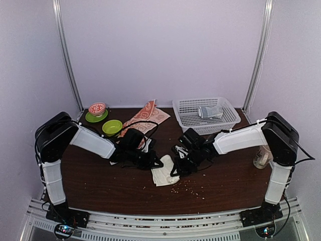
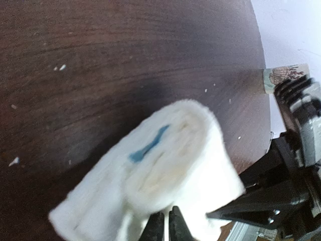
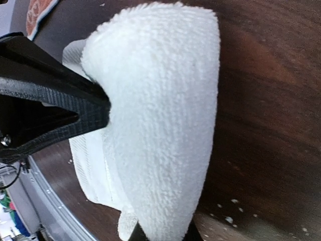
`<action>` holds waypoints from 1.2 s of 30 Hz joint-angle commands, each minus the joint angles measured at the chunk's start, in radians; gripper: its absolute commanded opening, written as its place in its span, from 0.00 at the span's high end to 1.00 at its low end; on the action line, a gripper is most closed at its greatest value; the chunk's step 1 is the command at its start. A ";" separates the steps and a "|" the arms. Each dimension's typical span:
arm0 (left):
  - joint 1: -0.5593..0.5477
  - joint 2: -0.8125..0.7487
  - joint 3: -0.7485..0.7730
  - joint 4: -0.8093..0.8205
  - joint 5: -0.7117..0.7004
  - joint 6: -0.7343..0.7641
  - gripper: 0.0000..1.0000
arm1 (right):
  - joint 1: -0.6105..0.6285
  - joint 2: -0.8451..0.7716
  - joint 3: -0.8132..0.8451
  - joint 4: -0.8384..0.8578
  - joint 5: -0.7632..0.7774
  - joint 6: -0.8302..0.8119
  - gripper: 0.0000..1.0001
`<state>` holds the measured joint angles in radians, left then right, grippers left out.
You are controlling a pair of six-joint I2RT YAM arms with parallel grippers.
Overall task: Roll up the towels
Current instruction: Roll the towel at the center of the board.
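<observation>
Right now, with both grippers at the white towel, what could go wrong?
1. The left gripper and right gripper are at the white towel very close to each other. They might collide or pull the cloth in opposite directions.
2. The roll looks loose and wide, so it may spring open when released.
3. Crumbs lie on the table beside the towel and could get rolled in.

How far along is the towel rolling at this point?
Done: nothing is fully rolled. In hand: the cream-white towel is doubled over on itself, only partly rolled, with the right fingers closed on it. Left: finish that roll, then do the orange-red towel, which lies unrolled beside the green bowl.
</observation>
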<state>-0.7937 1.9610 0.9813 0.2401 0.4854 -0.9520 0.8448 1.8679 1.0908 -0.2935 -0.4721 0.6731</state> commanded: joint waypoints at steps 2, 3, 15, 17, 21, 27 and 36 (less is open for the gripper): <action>0.011 -0.057 -0.023 -0.132 -0.056 0.039 0.92 | 0.006 -0.020 0.083 -0.526 0.392 -0.213 1.00; 0.011 -0.062 -0.017 -0.139 -0.061 0.044 0.92 | 0.012 -0.020 0.100 -0.569 0.445 -0.219 1.00; 0.011 -0.079 0.039 -0.121 -0.044 0.052 0.94 | 0.169 0.122 0.310 -0.826 0.847 -0.157 1.00; 0.011 -0.079 0.049 -0.124 -0.046 0.059 0.94 | 0.196 0.166 0.358 -0.887 0.925 -0.151 1.00; 0.011 -0.077 0.061 -0.109 -0.053 0.055 0.95 | 0.239 0.243 0.443 -0.971 1.066 -0.123 1.00; 0.011 -0.053 0.052 0.028 -0.003 -0.014 0.95 | 0.267 0.228 0.413 -0.888 1.079 -0.077 1.00; -0.005 0.078 0.090 0.294 0.149 -0.172 0.95 | 0.264 0.172 0.332 -0.748 1.035 -0.077 1.00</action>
<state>-0.7902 1.9892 1.0370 0.3771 0.5560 -1.0508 1.1122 2.0724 1.4452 -1.1053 0.5602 0.5823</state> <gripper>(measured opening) 0.052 0.108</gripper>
